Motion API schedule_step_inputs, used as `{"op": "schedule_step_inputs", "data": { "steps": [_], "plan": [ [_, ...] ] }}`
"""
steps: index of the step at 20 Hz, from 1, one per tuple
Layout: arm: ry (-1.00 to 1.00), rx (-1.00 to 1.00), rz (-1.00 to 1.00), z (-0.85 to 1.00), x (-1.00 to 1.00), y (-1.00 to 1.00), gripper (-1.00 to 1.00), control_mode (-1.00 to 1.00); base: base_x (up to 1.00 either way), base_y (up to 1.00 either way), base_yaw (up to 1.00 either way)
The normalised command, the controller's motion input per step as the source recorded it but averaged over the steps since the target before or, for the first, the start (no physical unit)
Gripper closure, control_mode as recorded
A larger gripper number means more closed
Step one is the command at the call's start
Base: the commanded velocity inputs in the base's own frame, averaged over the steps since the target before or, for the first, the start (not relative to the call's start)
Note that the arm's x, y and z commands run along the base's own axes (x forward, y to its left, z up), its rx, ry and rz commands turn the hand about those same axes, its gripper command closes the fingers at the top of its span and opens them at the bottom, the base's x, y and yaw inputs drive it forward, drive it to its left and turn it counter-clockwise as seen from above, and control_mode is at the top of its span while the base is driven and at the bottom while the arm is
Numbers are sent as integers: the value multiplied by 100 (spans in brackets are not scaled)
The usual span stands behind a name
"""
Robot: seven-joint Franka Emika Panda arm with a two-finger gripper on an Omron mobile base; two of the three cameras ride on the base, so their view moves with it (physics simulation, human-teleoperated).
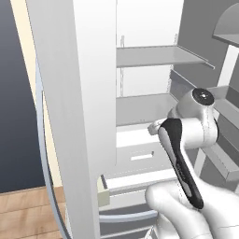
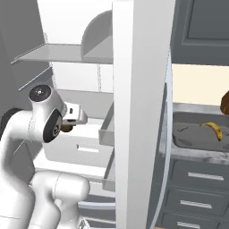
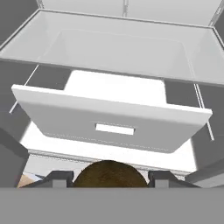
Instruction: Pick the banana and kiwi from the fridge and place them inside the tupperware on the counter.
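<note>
i am looking into the big fridge. it is open and white inside, with pale grey shelves one above the other. its tall white door stands open in the middle of the right base view, and a long curved silver handle runs down the door edge in the left base view.

past the door, on the right side of the right base view, is the counter, grey and white like stone, with dark drawers and silver bar handles under it. the dark grey tupperware sits on the counter like a shallow tub. the banana lies inside it, small, yellow and bent, near the far right part.

inside the fridge, in the hand view, a white drawer is pulled out a bit, with a small slot in its front. a bigger clear bin sits above and behind it.

my arm reaches into the fridge at the middle shelf level. my pincer is pinching the kiwi. the kiwi is round and brown, and it sits right between my two dark finger tips at the bottom of the hand view, touching both. in the right base view a little bit of brown peeks out beside my hand.
</note>
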Motion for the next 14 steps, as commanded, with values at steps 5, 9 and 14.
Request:
{"op": "schedule_step_inputs", "data": {
  "steps": [5, 9, 14],
  "plan": [
    [0, 0, 1, 0, -20, 1, 100, 100, -80, -1, 0],
    [0, 0, 0, 0, 0, 0, 100, 100, -100, -31, -7],
    [0, 0, 0, 0, 0, 0, 100, 100, -63, -86, -14]
  ]
}}
